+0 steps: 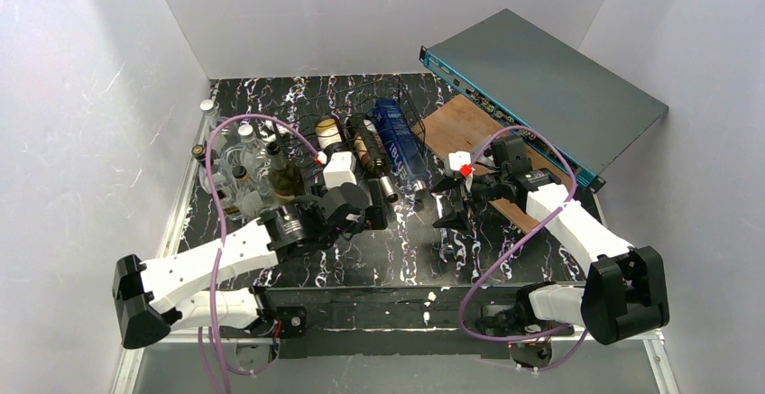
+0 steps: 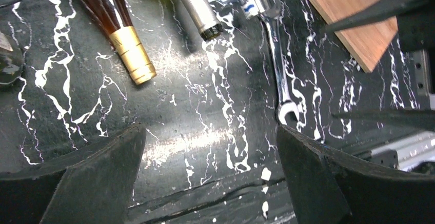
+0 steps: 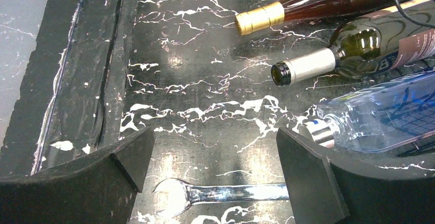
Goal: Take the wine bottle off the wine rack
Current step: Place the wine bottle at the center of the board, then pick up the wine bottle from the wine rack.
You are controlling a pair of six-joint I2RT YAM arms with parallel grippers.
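Both hands spread wide, pinching nothing: left hand (image 1: 373, 216) and right hand (image 1: 448, 201) hover low over the counter (image 1: 388, 263), just short of the bottle necks, w/ a wrench (image 3: 231, 193) lying flat under the right hand. Wine rack (image 1: 413, 114) sits back-centre w/ three bottles lying in its cradles, necks toward the arms: gold-capped brown bottle (image 3: 308, 7), green wine bottle (image 3: 328, 57) w/ pale foil neck, blue-tinted clear bottle (image 3: 379, 116); necks overhang the rack, prob. to give the hands an open approach. Judgement: removal not begun, none lifted; target prob. the green wine bottle, its neck nearest the left hand, but cannot confirm.
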